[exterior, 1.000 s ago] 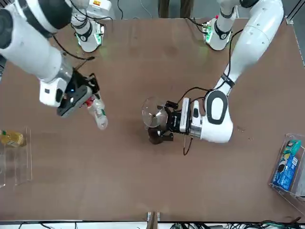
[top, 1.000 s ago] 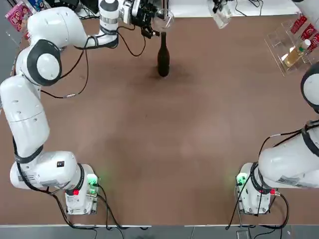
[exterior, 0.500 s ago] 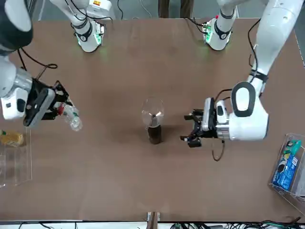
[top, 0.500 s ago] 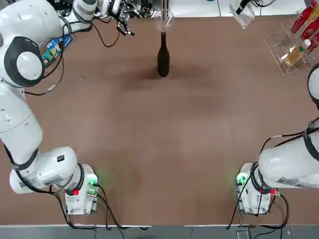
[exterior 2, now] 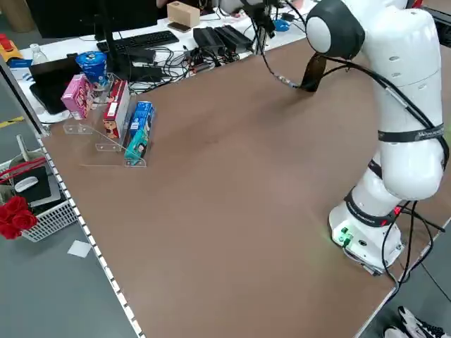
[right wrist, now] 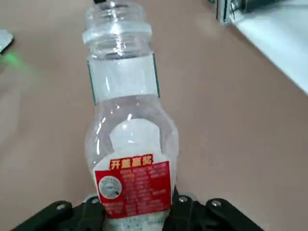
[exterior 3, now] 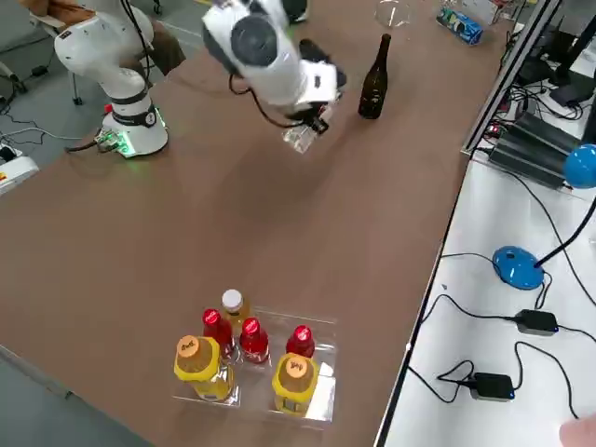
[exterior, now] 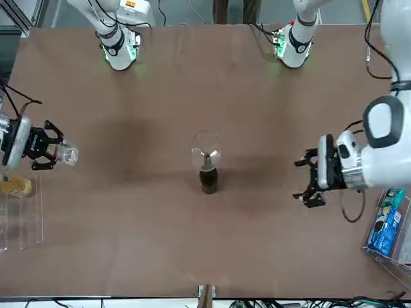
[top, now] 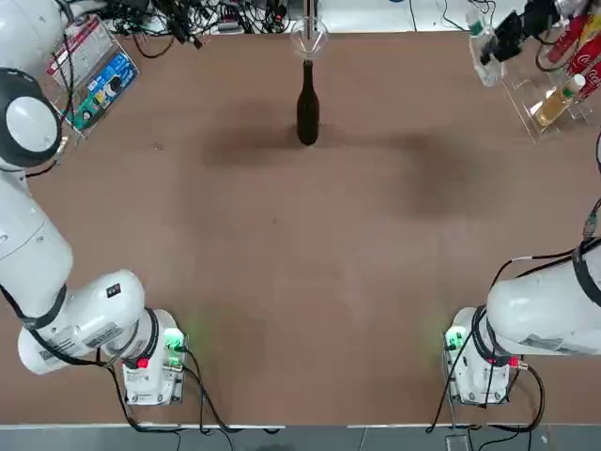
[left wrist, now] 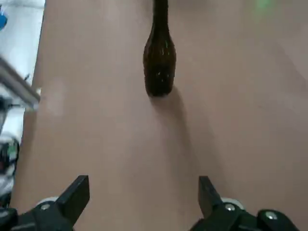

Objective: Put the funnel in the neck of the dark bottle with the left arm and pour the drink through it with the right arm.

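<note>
The dark bottle (top: 307, 108) (exterior: 207, 181) stands upright near the table's far edge, with the clear funnel (top: 308, 38) (exterior: 205, 153) seated in its neck. My left gripper (exterior: 309, 179) hangs open off to the bottle's left, well apart from it. In the left wrist view the bottle (left wrist: 159, 62) stands beyond the spread fingers (left wrist: 77, 192). My right gripper (exterior: 35, 146) (top: 512, 28) is far out to the right, shut on the drink (exterior: 64, 154) (right wrist: 127, 134), a small clear bottle whose mouth shows no cap.
A clear rack (top: 554, 80) (exterior 3: 251, 358) with red-capped and yellowish bottles sits at the table's right edge, close to the right gripper. Another rack with snack boxes (top: 94, 70) (exterior 2: 116, 116) stands at the left edge. Cables and a keyboard lie beyond the far edge.
The left gripper let go of the funnel, which stays in the bottle's neck, and drew away to the left. The right gripper carried the drink away toward the right-hand rack.
</note>
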Robot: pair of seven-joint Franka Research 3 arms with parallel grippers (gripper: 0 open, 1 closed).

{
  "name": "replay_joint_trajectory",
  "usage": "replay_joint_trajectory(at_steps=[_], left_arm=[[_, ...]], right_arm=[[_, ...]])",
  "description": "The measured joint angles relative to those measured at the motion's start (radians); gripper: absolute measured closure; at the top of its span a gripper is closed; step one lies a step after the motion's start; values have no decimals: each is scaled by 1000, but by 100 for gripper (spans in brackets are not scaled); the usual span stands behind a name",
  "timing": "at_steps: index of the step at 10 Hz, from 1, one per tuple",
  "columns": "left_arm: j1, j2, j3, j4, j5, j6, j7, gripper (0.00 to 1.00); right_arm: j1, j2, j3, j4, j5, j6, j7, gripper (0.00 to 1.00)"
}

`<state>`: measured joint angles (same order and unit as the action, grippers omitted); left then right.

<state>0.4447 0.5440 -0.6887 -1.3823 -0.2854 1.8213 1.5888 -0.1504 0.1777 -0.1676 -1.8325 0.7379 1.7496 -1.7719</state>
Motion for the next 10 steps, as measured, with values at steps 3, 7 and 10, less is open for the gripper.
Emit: replay_joint_trajectory(at_steps=[3, 7, 10], left_arm=[[77, -129, 1, 18, 23, -86, -310, 0], [109, -286, 4, 18, 99, -229, -1064, 0], [112, -317, 3, 17, 266, -311, -1238, 0]], right_arm=[[0, 86, -82, -71, 213, -21, -461, 60], [2, 302, -105, -120, 419, -153, -851, 60], [0, 368, -160, -197, 433, -266, -915, 60]])
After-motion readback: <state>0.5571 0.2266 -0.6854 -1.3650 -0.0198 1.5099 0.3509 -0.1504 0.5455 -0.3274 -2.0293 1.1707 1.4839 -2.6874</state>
